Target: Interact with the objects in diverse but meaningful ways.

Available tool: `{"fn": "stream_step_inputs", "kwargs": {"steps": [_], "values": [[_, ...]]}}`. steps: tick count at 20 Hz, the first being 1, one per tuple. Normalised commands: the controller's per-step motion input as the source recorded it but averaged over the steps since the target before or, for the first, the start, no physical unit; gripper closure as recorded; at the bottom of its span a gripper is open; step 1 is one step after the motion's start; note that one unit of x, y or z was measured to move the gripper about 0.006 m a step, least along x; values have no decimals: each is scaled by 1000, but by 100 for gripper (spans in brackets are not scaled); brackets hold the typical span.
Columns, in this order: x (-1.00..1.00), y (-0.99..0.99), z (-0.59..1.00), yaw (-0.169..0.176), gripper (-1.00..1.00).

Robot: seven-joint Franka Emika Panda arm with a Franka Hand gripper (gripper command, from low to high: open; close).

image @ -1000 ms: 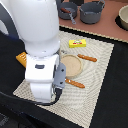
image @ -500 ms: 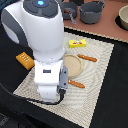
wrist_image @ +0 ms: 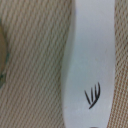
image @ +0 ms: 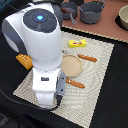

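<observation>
Woven mat (image: 97, 70) under arm (image: 42, 45), butter (image: 77, 43) beyond plate (image: 71, 65)

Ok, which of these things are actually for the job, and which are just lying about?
For the job:
yellow butter block
golden bread loaf
white fish
orange-handled utensil by the butter
orange-handled utensil by the arm
grey saucepan

Lying about:
woven mat
round tan plate
grey two-handled pot
bowl

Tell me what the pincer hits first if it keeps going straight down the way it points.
Probably the flat white toy fish with black fin lines, lying on the woven beige placemat and filling the wrist view. The pincer itself is out of view, so depth is unclear.
</observation>
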Motion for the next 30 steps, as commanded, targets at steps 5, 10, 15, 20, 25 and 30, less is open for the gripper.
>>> {"fn": "stream_step_inputs", "kwargs": {"steps": [5, 10, 15, 20, 25, 30], "values": [[210, -13, -153, 0, 100], [230, -48, -73, 0, 100], [222, -46, -35, 0, 100], [156, -90, 131, 0, 100], [99, -66, 718, 0, 100], [91, 26, 1000, 0, 100]]}}
